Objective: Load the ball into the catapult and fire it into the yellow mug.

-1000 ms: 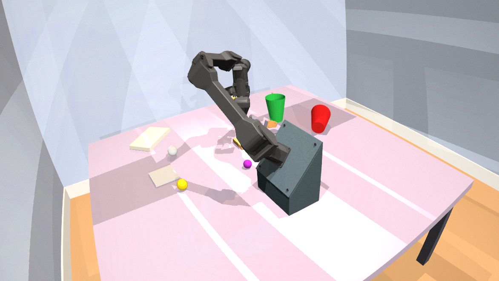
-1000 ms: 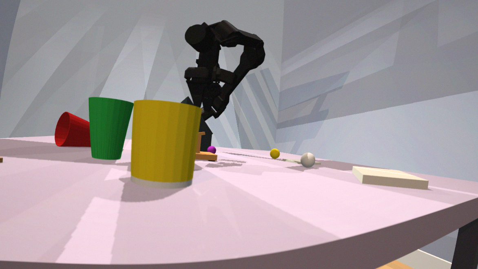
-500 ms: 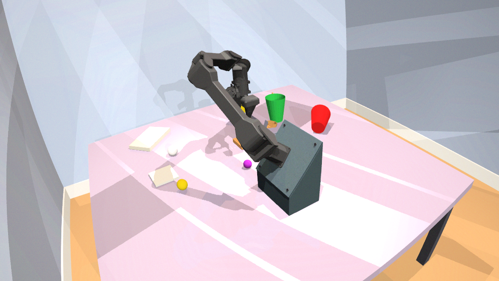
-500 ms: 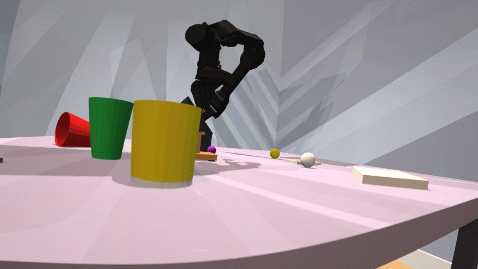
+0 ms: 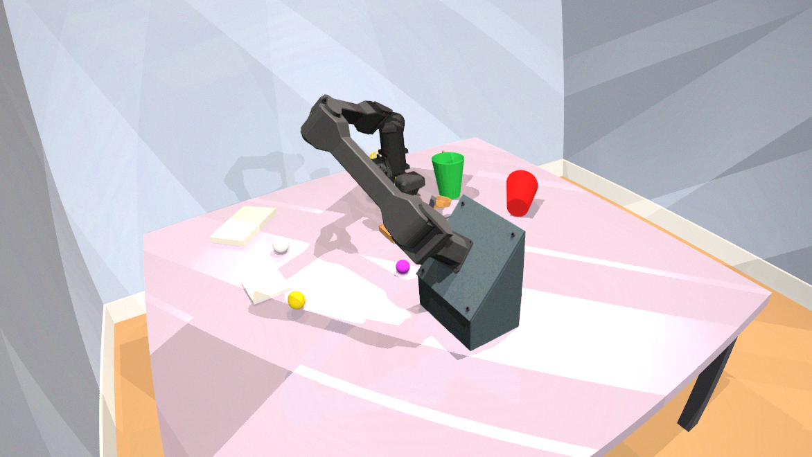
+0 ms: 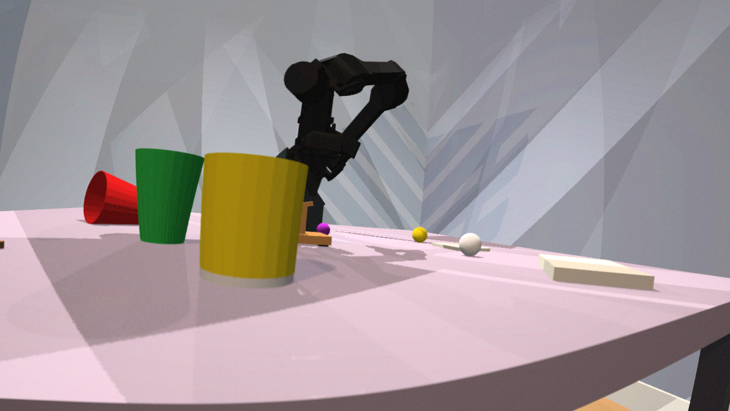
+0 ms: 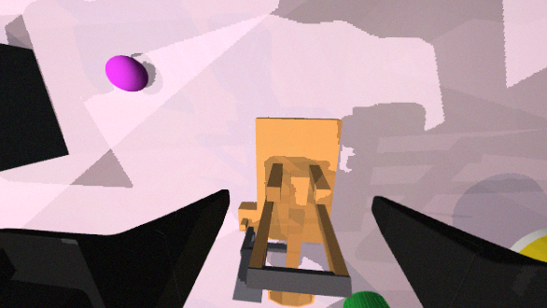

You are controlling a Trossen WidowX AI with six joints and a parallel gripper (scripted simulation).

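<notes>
Probably aiming now, with the gripper (image 5: 407,187) (image 6: 324,165) (image 7: 299,199) wide open and gripping nothing above the catapult (image 5: 386,231) (image 6: 315,238) (image 7: 299,137); next, lower squarely, grasp and point towards the yellow mug (image 5: 373,154) (image 6: 250,219) (image 7: 537,247), leaving the unloaded purple ball (image 5: 402,266) (image 6: 322,229) (image 7: 126,73) on the desk (image 5: 545,408) (image 6: 357,352) (image 7: 210,70).
</notes>
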